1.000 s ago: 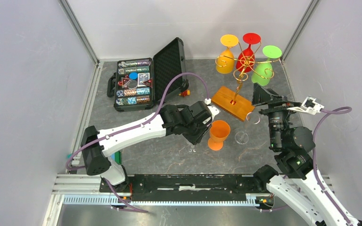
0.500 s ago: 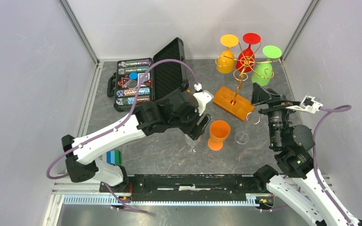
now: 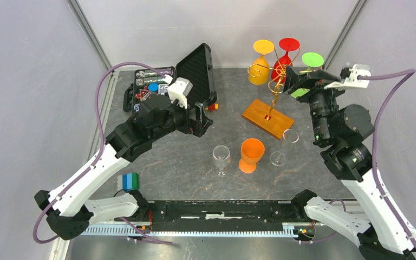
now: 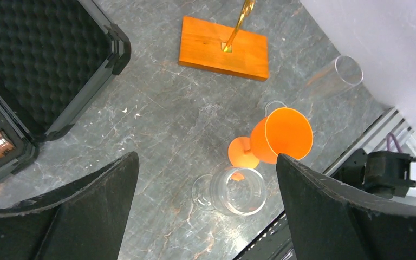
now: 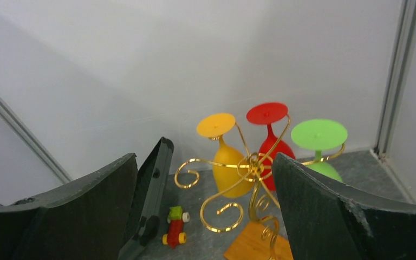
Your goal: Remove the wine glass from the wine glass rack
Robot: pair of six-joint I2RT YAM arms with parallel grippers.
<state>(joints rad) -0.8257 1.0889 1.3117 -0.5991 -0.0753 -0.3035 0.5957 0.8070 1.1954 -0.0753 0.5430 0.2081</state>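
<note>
The wine glass rack (image 3: 275, 76) is gold wire on an orange-brown wooden base (image 3: 267, 118). A yellow glass (image 3: 260, 70), a red glass (image 3: 287, 57) and a green glass (image 3: 310, 62) hang upside down from it. My right gripper (image 3: 295, 82) is open, raised just right of the rack's top, empty. The right wrist view looks at the rack (image 5: 252, 162) between the open fingers (image 5: 204, 160). My left gripper (image 3: 200, 118) is open over the case's edge. Its wrist view (image 4: 206, 162) shows a clear wine glass (image 4: 238, 190) standing free on the table below.
An orange glass (image 3: 251, 154) stands on the table beside the clear one (image 3: 221, 158). Two more clear glasses (image 3: 278, 158) (image 3: 290, 135) are near the base. An open black foam-lined case (image 3: 162, 92) sits back left. A small toy car (image 5: 174, 225) lies by the case lid.
The left gripper opened, rose and pulled back left, leaving the clear glass standing. The right arm lifted and moved back toward the rack's top, its jaws a little wider.
</note>
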